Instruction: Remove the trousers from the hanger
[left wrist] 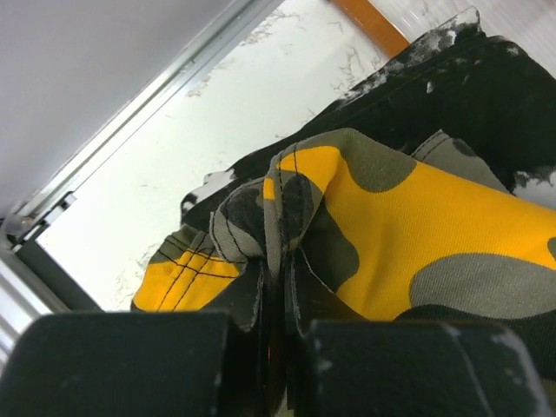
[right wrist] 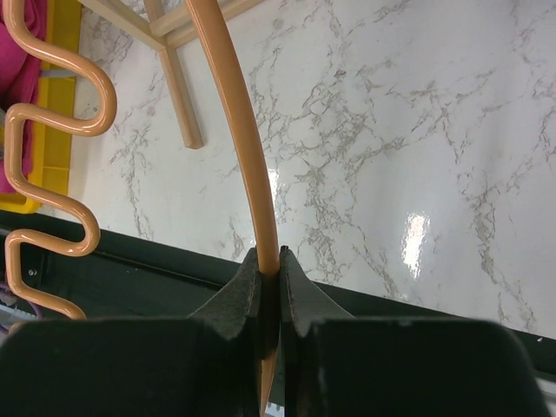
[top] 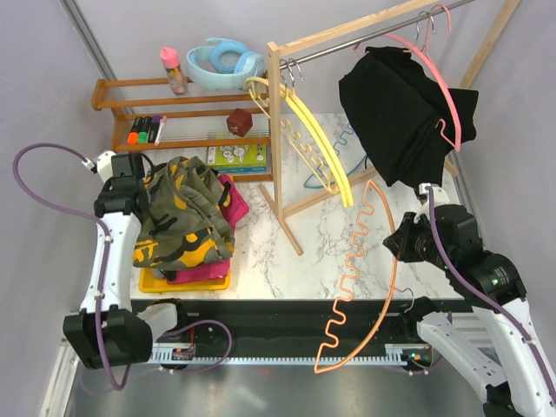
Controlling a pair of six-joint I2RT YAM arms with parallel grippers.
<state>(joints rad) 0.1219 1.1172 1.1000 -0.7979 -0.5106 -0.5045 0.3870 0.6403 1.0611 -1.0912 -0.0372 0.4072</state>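
Though slack, camouflage trousers [left wrist: 373,217] in left hand [left wrist: 278,323]

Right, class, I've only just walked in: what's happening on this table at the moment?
The left pincer is shut on the camouflage trousers, which lie on top of a pile in the yellow tray. The right pincer grips a bare orange hanger over the table. Black trousers hang on a pink hanger on the rail.
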